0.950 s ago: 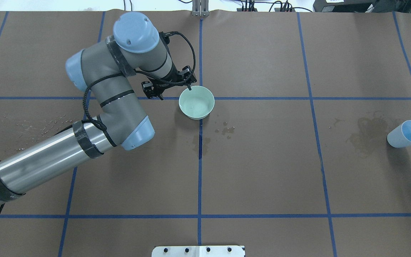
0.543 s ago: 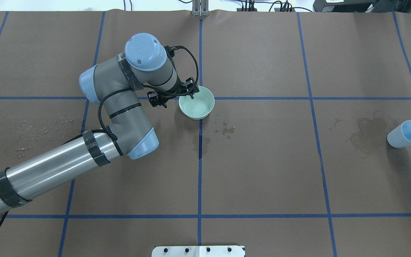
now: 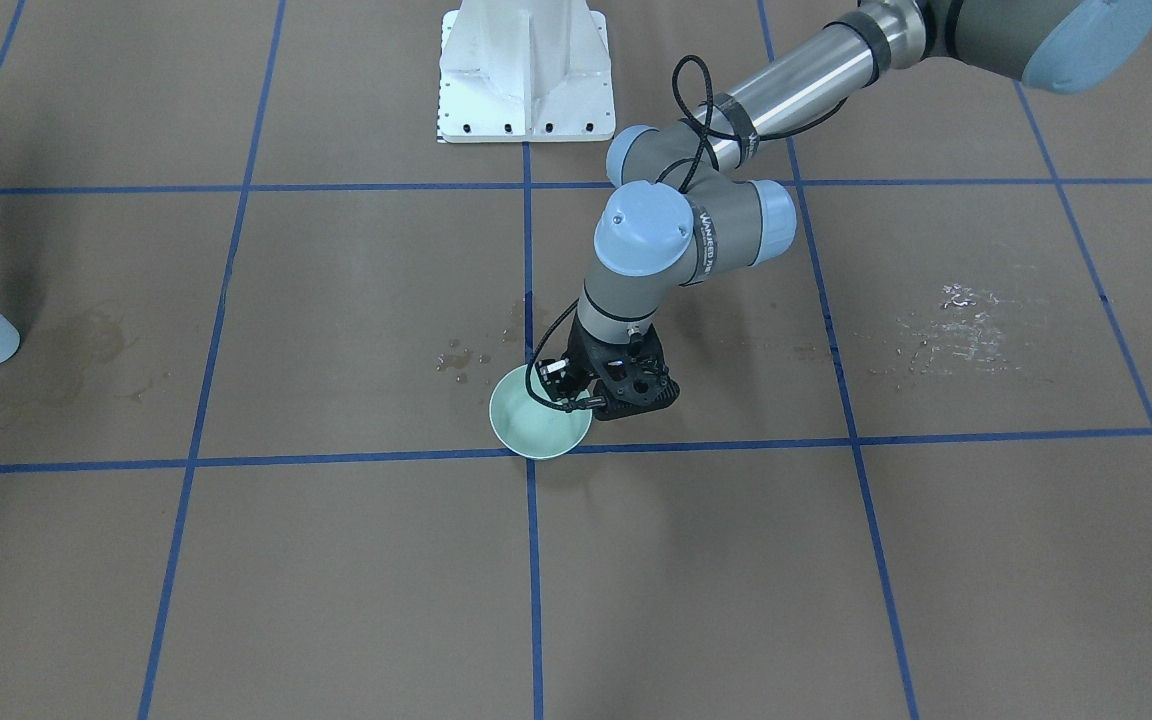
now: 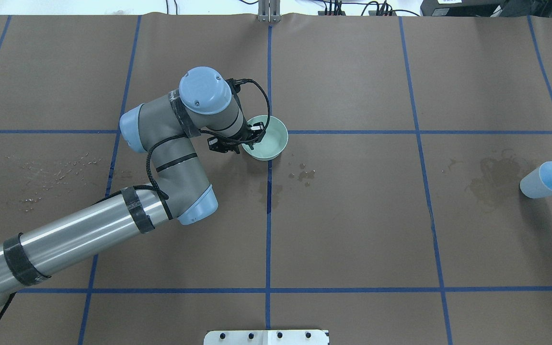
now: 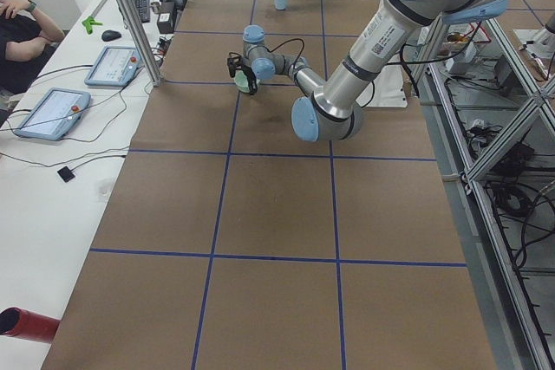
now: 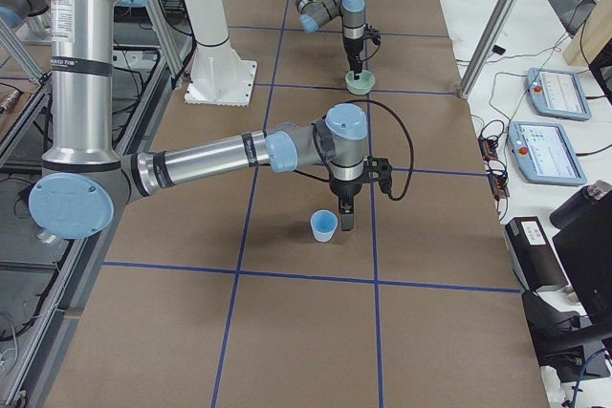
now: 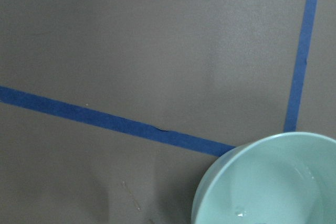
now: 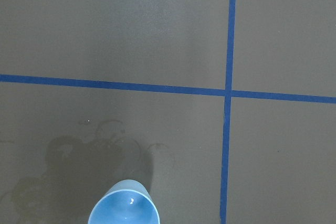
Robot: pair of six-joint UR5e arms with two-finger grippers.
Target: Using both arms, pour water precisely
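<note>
Left pincer (image 4: 240, 139) at green bowl (image 4: 272, 140) left rim; blue cup (image 4: 544, 180) far right.

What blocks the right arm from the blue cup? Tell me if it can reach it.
Likely yes. The right claw hangs close by the upright cup, and nothing shows between them. The left arm is far off at the bowl, so nothing seems in the way.
</note>
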